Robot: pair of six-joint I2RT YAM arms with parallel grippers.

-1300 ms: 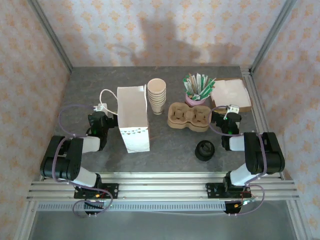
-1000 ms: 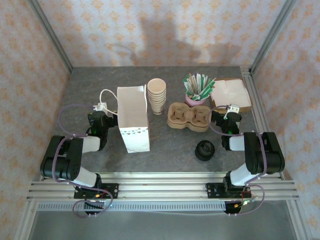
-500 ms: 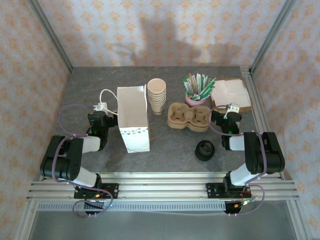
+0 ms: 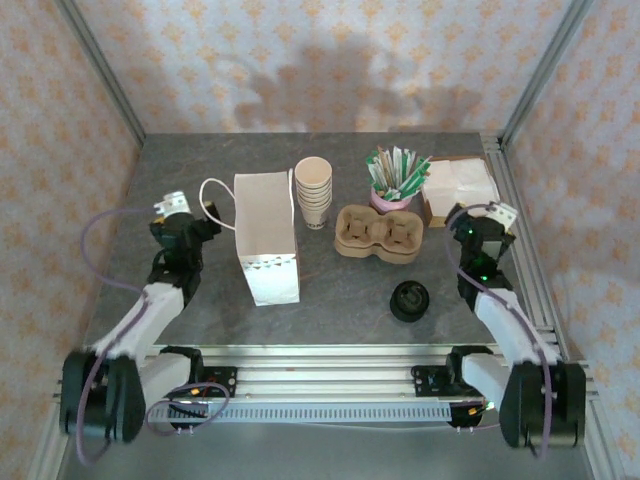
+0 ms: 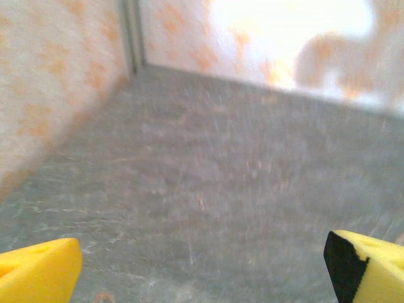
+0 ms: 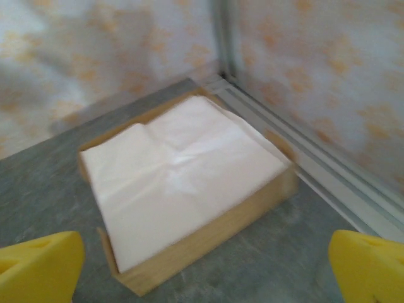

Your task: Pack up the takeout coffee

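Top external: perhaps takeout coffee [image 4: 409,300], apart, near-left of wide-spread right gripper [image 4: 470,228].

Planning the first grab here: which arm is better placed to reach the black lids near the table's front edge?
Right. The black lids lie on its side, near the open right end effector; the paper bag stands between them and the left end effector.
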